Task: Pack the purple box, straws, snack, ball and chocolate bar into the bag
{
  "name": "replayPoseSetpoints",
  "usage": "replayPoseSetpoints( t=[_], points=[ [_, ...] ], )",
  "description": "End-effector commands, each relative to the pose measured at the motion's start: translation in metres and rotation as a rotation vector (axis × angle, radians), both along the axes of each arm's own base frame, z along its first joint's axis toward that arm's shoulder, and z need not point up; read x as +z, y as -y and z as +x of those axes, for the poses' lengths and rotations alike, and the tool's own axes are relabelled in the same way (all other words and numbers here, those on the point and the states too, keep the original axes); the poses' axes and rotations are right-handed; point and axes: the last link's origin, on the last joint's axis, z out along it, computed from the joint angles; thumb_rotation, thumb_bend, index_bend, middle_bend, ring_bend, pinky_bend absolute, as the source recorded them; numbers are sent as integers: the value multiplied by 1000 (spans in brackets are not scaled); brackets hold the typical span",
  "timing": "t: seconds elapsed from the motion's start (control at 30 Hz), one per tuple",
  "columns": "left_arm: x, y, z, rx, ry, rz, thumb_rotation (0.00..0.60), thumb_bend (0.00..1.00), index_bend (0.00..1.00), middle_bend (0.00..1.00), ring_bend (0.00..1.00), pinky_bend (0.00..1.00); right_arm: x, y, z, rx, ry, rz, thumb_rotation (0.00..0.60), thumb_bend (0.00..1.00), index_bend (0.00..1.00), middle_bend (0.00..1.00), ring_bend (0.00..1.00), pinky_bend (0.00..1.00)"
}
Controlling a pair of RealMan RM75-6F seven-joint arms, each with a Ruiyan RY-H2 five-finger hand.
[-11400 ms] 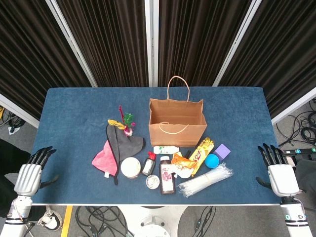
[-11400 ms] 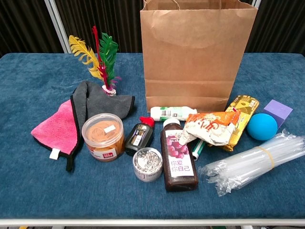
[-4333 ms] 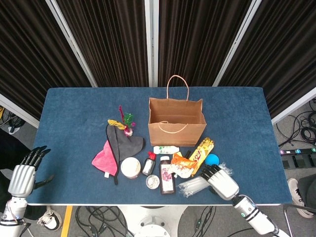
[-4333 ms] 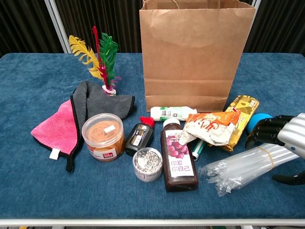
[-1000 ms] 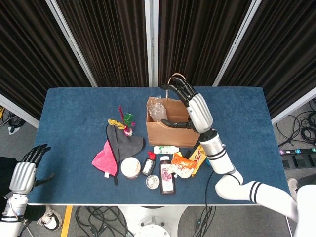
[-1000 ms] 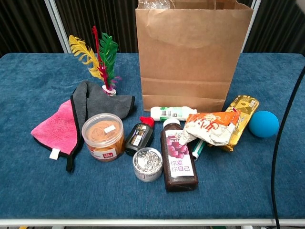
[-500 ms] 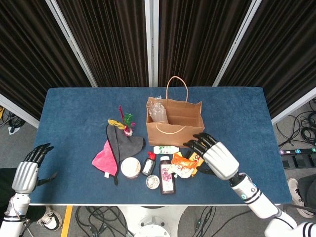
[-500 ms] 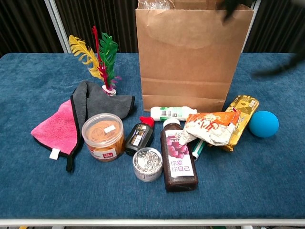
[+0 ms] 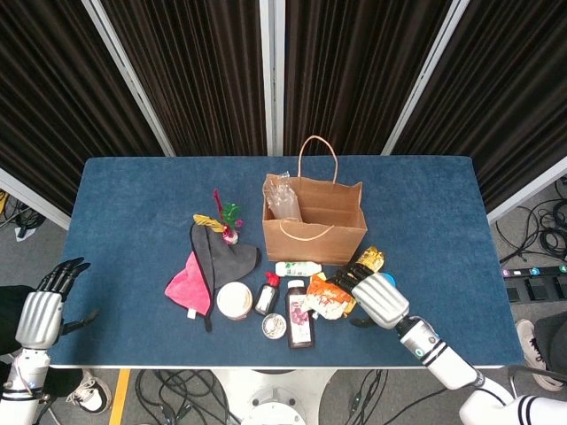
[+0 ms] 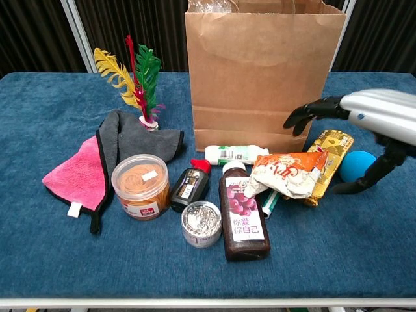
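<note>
The brown paper bag (image 9: 314,232) (image 10: 260,78) stands upright, with the clear straws (image 9: 283,197) (image 10: 211,5) poking out at its left end. In front of it lie the crumpled orange-and-white snack (image 9: 321,297) (image 10: 286,174), the gold chocolate bar (image 9: 369,258) (image 10: 331,146) and the blue ball (image 10: 354,162). My right hand (image 9: 379,299) (image 10: 374,110) hovers over the ball and chocolate bar, fingers spread, holding nothing; it hides the ball in the head view. My left hand (image 9: 40,314) hangs open off the table's left front corner. The purple box is nowhere to be seen.
Left of the snack stand a juice bottle (image 10: 244,214), a small tin (image 10: 201,223), a dark sauce bottle (image 10: 190,185) and a plastic jar (image 10: 140,185). A white tube (image 10: 234,154) lies against the bag. Grey (image 9: 221,257) and pink (image 10: 78,172) cloths and a feather shuttlecock (image 10: 140,75) lie further left.
My right hand has come away from above the bag and dropped to the table's front right, over the ball and chocolate bar. The straws stay in the bag.
</note>
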Motion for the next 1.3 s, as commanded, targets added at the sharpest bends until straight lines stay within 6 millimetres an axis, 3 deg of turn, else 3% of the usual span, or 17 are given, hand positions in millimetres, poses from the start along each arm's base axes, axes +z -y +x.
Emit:
replayPoseSetpoints(
  t=[0.03, 0.2, 0.33, 0.47, 0.63, 0.73, 0.9, 1.13, 1.3],
  points=[
    [0, 0, -1, 0, -2, 0, 600, 240, 227, 240, 158, 239, -13, 4, 5, 10, -21, 25, 600, 0, 222, 254, 131, 205],
    [0, 0, -3, 3, -5, -1, 600, 241, 227, 240, 158, 239, -27, 10, 11, 30, -37, 33, 600, 0, 222, 254, 131, 199],
    [-1, 0, -4, 6, -9, -4, 600, 241, 227, 240, 158, 239, -40, 18, 14, 39, -65, 13, 600, 0, 224, 255, 145, 141],
    [-1, 0, -6, 11, -9, -4, 600, 242, 227, 240, 158, 239, -46, 21, 20, 45, -43, -23, 600, 39, 330, 319, 228, 234],
    [-1, 1, -7, 14, -8, -6, 600, 242, 227, 240, 158, 239, -46, 22, 23, 59, -17, -52, 600, 196, 573, 491, 398, 433],
    [-2, 1, -7, 12, -5, -7, 600, 241, 227, 240, 158, 239, -40, 20, 26, 73, 11, -68, 600, 233, 635, 536, 442, 487],
    [-2, 1, -5, 7, 1, -7, 600, 242, 227, 240, 158, 239, -13, 15, 42, 134, 98, -130, 600, 251, 648, 547, 451, 500],
    [-6, 0, -1, -5, 8, -21, 600, 241, 227, 240, 158, 239, 64, -3, 91, 250, 322, -253, 600, 251, 648, 545, 451, 501],
    [-9, -2, 3, -18, 11, -31, 600, 241, 227, 240, 158, 239, 111, -2, 120, 333, 427, -393, 600, 251, 648, 544, 451, 501]
  ],
)
